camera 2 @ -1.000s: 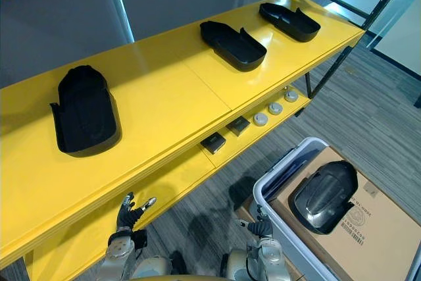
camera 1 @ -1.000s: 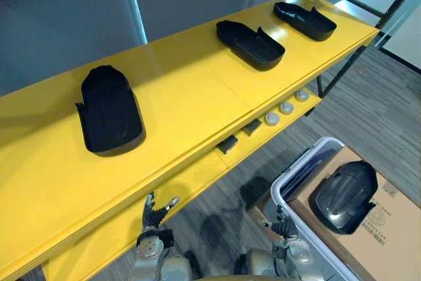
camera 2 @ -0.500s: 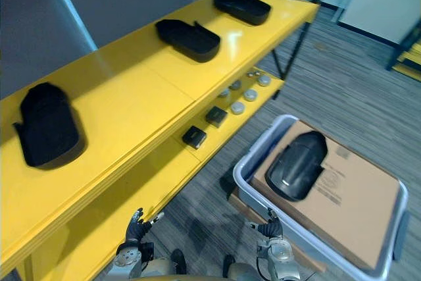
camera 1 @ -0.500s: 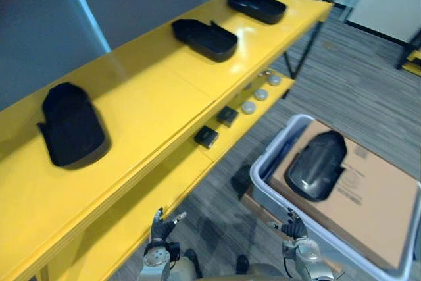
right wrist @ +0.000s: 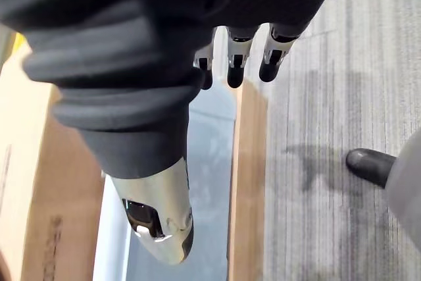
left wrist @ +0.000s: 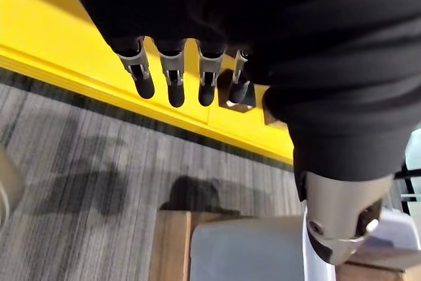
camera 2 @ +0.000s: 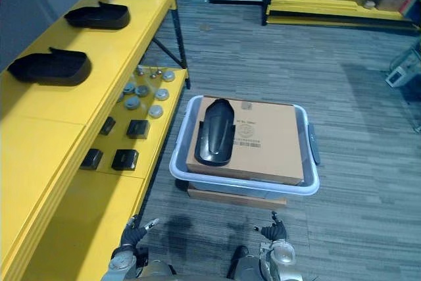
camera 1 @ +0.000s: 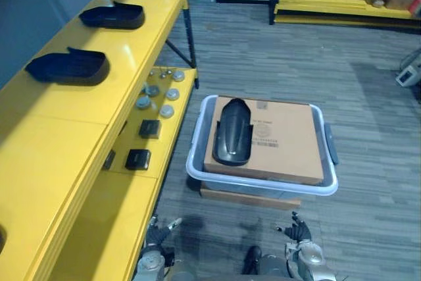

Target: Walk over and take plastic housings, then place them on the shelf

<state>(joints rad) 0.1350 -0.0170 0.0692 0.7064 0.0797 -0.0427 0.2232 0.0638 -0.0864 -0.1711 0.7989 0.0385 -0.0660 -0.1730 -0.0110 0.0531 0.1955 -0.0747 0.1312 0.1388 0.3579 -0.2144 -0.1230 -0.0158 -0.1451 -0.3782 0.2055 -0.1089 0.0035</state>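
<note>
Left eye view | housing (camera 1: 232, 131) atop box (camera 1: 284, 141) — inside bin (camera 1: 263, 187)

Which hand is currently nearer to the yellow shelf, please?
Left. The left hand hangs just beside the edge of the yellow shelf's lower board, while the right hand is farther out over the carpet, in front of the grey bin.

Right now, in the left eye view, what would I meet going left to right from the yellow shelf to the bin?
Nearer shelf-top housing → black blocks on the lower tier → black housing lying on the cardboard box → bare part of that box → grey bin, right rim.
</note>
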